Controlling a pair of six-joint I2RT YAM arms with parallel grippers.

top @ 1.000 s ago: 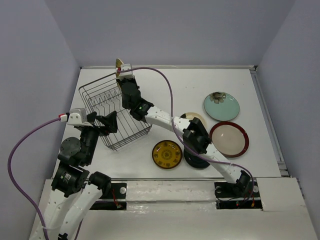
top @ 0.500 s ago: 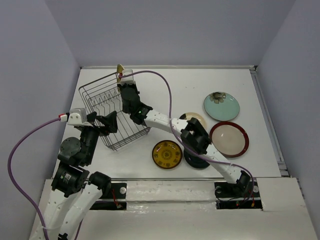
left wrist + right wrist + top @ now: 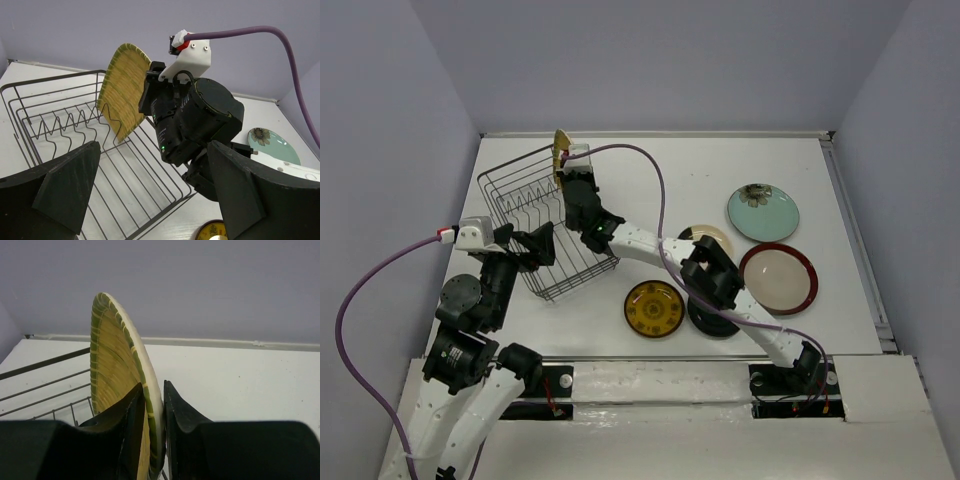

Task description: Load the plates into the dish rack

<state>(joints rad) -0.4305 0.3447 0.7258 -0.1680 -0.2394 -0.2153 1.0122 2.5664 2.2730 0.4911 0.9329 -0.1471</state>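
While the right arm is stretched toward the far-left corner of the desk (image 3: 650, 180): the right gripper (image 3: 152, 385) is opening to let go of the rim of the yellow ribbed plate (image 3: 112, 370), one finger on each face.
Yellow ribbed plate: on edge and leaning a little, over the far end of the dish rack (image 3: 520, 210). Its lower edge is down among the wires; cannot tell whether it rests on them.
Dish rack: left half of the desk, set askew to the edges, with a row of upright prongs inside.
Left gripper (image 3: 538, 245): jaws wide apart, holding nothing, at the rack's near side.
Yellow patterned plate (image 3: 654, 308): flat, near the near edge, just beside the rack.
Black plate (image 3: 700, 325): flat, just beside the yellow patterned plate, partly under the right arm.
Cream plate with dark patches (image 3: 700, 235): beyond the black plate, mostly hidden by the arm.
Red-rimmed plate (image 3: 778, 278): flat, toward the right edge.
Teal plate (image 3: 763, 212): flat, just beyond the red-rimmed plate, toward the right edge.
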